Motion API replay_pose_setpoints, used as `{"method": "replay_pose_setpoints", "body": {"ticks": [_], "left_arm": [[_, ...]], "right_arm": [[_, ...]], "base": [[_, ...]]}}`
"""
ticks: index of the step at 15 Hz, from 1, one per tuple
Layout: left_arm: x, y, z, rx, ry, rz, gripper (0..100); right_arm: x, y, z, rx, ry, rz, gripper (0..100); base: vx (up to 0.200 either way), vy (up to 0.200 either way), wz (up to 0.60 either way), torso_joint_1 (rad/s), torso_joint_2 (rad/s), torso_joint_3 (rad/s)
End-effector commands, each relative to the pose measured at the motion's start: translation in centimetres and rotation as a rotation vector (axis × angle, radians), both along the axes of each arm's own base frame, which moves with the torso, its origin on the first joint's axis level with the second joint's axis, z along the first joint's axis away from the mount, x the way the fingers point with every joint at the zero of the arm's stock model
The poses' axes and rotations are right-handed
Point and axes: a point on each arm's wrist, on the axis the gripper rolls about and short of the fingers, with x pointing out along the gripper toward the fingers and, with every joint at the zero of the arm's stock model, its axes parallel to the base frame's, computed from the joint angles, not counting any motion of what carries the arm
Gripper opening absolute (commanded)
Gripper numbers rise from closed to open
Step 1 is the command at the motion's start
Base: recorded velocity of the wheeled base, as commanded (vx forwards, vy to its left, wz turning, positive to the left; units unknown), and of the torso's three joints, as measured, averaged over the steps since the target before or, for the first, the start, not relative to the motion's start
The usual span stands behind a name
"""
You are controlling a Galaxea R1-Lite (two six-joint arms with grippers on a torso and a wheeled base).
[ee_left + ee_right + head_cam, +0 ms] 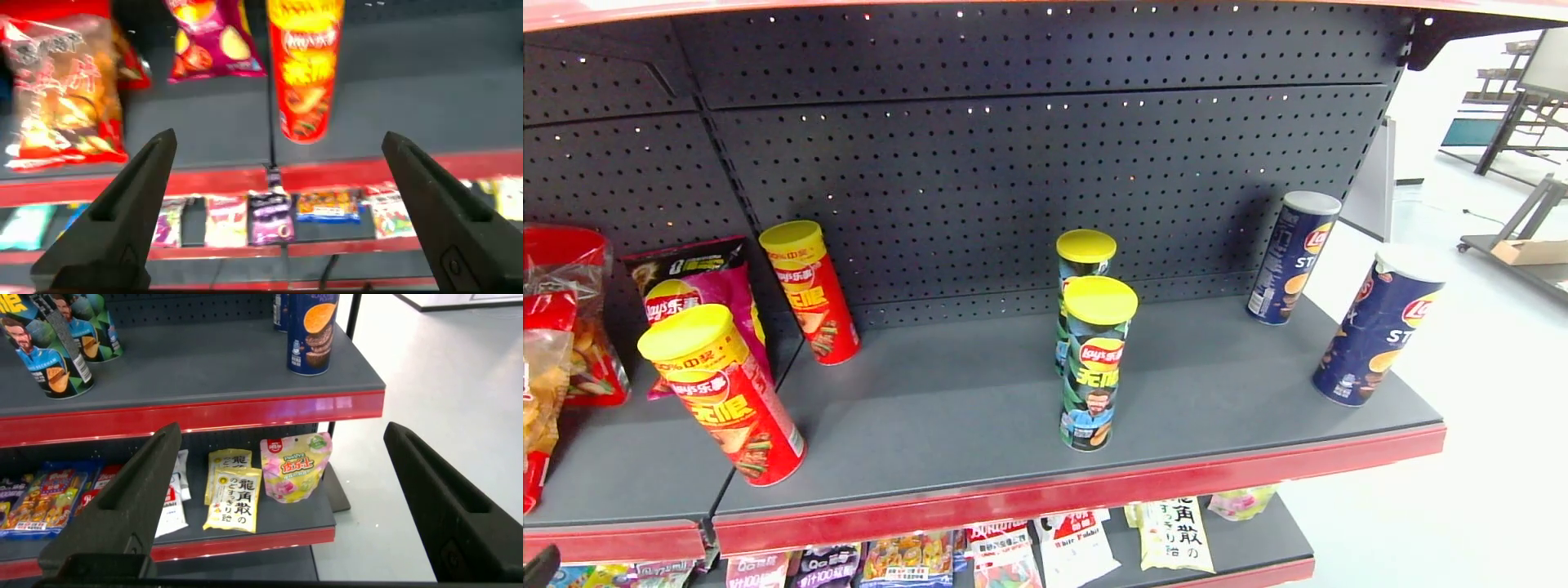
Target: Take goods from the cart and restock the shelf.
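left gripper (278, 137) and right gripper (282, 429) both spread wide (empty), facing the stocked shelf (980, 392).

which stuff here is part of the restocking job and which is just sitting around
Job: shelf, red chip cans, green chip cans, navy chip cans, left gripper and right gripper, both open and empty.
Just there: magenta chip bag, snack packets on the lower shelf, cardboard box in the room behind.
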Motion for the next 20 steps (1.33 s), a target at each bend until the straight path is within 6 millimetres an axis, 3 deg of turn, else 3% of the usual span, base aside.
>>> {"method": "replay_pose_setpoints", "body": {"ticks": [1,2,4,6,15,20], "left_arm": [[-3.4,0.4,-3.8,-0.025,-0.147,-0.043,100],[-3.4,0.4,-3.8,-0.025,-0.147,-0.043,100],[-3.2,0.8,-5.7,0.053,-0.05,0.172,100],[-2.9,0.9,-6.9,0.087,-0.01,0.239,100],[-2.3,0.9,-7.7,0.112,-0.041,0.248,100],[-2.2,0.8,-7.7,0.107,-0.049,0.237,100]], "right_arm": [[0.0,0.0,0.0,0.0,0.0,0.002,100],[0.0,0.0,0.0,0.0,0.0,0.002,100],[0.0,0.0,0.0,-0.005,0.0,0.002,100],[0.0,0.0,0.0,-0.003,0.0,0.004,100],[0.0,0.0,0.0,0.0,0.0,0.005,100],[0.0,0.0,0.0,0.0,0.0,0.005,100]], "base": [[0.0,0.0,0.0,0.0,0.0,0.0],[0.0,0.0,0.0,0.0,0.0,0.0],[0.0,0.0,0.0,0.0,0.0,0.0],[0.0,0.0,0.0,0.0,0.0,0.0],[0.0,0.0,0.0,0.0,0.0,0.0],[-0.12,0.0,0.0,0.008,0.0,0.0]]}}
